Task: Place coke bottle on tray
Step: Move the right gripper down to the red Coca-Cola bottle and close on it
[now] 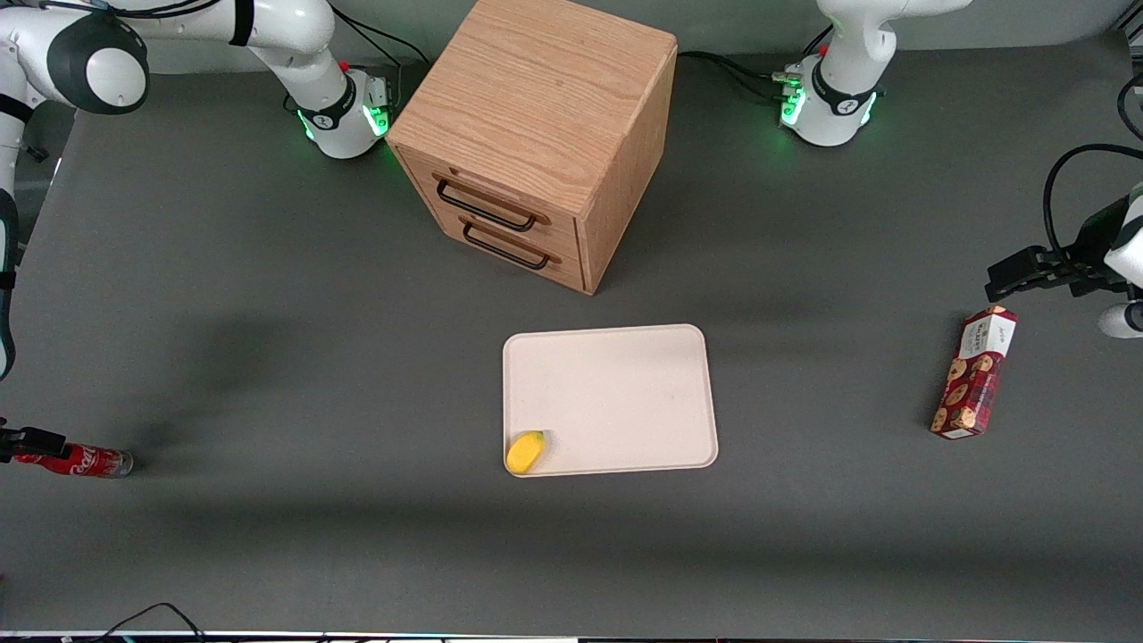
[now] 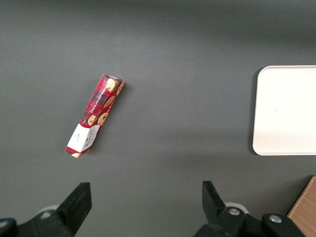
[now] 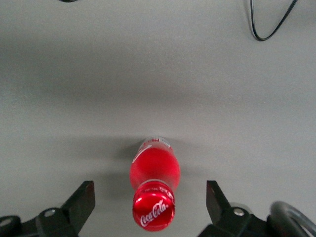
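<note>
1. Front view: shows the coke bottle point(image 1: 80, 461) at the working arm's end of the table, apparently standing upright, cap end toward the frame edge. Puts the gripper point(image 1: 22, 442) right at that cap end, mostly cut off by the edge, so finger spread unreadable here. Places the tray point(image 1: 611, 398) mid-table, well apart from the bottle, in front of the wooden drawer cabinet point(image 1: 536, 134). Finds a small yellow fruit-shaped thing point(image 1: 525, 451) on the tray's near corner toward the working arm, leaving most of the tray bare. Sets the red cookie box point(image 1: 974, 372) toward the parked arm's end.

2. Left wrist view: offers only the cookie box point(image 2: 95, 114) lying on the table and one end of the tray point(image 2: 286, 111); adds nothing on the bottle.

3. Right wrist view: looks straight at the red cap of the bottle point(image 3: 153, 190), red label and clear base reaching down to the table. Shows the gripper point(image 3: 150, 205) spread wide, one finger point(image 3: 81, 200) on each side of the cap, both clear of it, holding nothing.

4. Step in hand, judged: approach for the grasp, bottle bracketed but not yet taken.

5. Next move, judged: advance a little along the bottle, close on neck or body, lift, carry toward the tray, and set down on the bare part away from the yellow thing.
</note>
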{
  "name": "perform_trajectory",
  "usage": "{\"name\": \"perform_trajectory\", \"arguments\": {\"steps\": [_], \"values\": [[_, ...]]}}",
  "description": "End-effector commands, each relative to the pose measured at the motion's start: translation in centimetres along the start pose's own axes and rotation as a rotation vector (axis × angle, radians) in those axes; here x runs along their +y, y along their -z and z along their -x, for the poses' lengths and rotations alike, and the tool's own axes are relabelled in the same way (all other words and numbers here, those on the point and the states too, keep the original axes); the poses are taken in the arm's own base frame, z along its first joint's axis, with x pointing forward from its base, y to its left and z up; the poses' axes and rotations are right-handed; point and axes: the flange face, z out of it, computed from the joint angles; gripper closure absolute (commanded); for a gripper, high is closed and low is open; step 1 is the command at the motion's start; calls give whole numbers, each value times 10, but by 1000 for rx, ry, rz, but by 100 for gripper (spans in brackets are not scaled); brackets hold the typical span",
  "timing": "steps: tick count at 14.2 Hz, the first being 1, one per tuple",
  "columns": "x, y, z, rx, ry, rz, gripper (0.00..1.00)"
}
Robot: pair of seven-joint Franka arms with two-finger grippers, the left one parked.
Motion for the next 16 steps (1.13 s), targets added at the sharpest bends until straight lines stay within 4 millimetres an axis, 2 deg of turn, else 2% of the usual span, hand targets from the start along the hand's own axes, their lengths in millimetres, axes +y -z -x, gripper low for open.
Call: {"name": "perform_trajectory", "arguments": {"steps": [1, 4, 6, 9, 11, 14, 16], "values": [[1, -3, -5, 9, -16, 2, 1], [1, -7, -4, 5, -22, 0, 29], [0, -8, -5, 4, -26, -1, 41], [-1, -8, -5, 4, -29, -1, 69], [-2, -7, -6, 6, -28, -2, 79], [-1, -2, -6, 9, -28, -1, 100], [-7, 13, -9, 15, -22, 5, 100]]}}
